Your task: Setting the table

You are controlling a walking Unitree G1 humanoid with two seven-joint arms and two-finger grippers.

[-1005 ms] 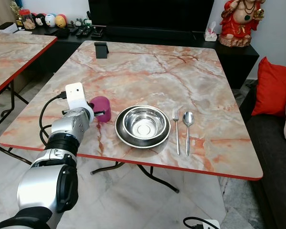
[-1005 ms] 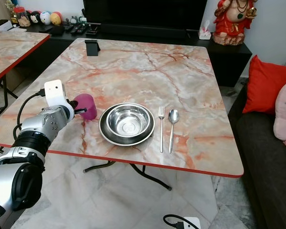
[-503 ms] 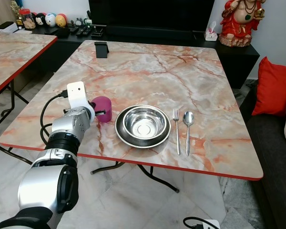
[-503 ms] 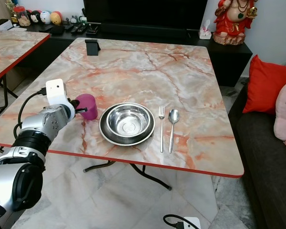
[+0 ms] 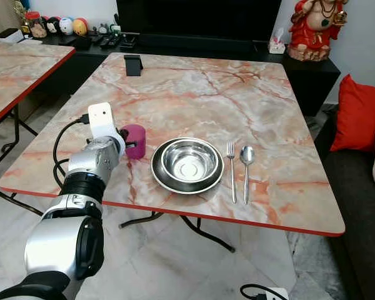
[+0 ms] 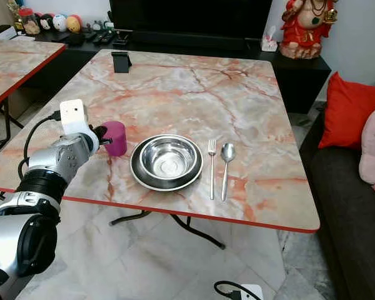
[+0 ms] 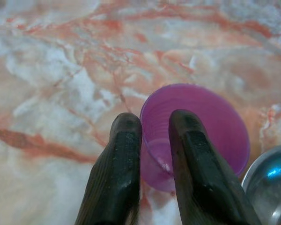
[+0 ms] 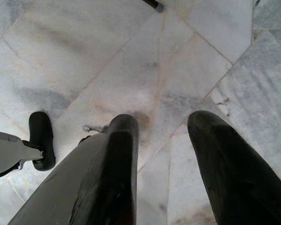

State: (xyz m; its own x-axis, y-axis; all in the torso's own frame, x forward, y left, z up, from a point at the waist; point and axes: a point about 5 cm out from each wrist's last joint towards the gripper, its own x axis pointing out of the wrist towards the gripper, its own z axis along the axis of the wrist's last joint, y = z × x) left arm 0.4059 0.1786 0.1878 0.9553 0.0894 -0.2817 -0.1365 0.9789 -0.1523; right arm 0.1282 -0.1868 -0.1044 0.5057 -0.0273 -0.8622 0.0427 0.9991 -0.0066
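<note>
One purple cup [image 5: 135, 141] is upright, mouth up, near the front edge of the marble table [image 5: 194, 94] and toward the front left corner, just left of the steel bowl [image 5: 187, 164]. The left gripper [image 7: 152, 154] reaches in over that edge. In the left wrist view its two black fingers [image 7: 119, 173] stand apart at the near wall of the cup, one finger outside and the other inside the rim, with a gap between them, so the gripper does not have hold of the cup. Whether the cup's base rests on the table or sits slightly above it cannot be told.

The bowl sits in a dark plate [image 5: 162, 179] near the middle of the front edge. Just right of it lie a fork [image 5: 231, 169] and a spoon [image 5: 246, 169], side by side and apart from each other. Their long axes run from the front edge toward the back edge, with the fork's tines and the spoon's bowl pointing to the back and the handles toward the front.

A small black stand [image 5: 132, 64] is near the back left corner of the table.

The right gripper [image 8: 161, 154] hangs over the tiled floor [image 8: 131, 56], its fingers spread well apart and holding nothing.
</note>
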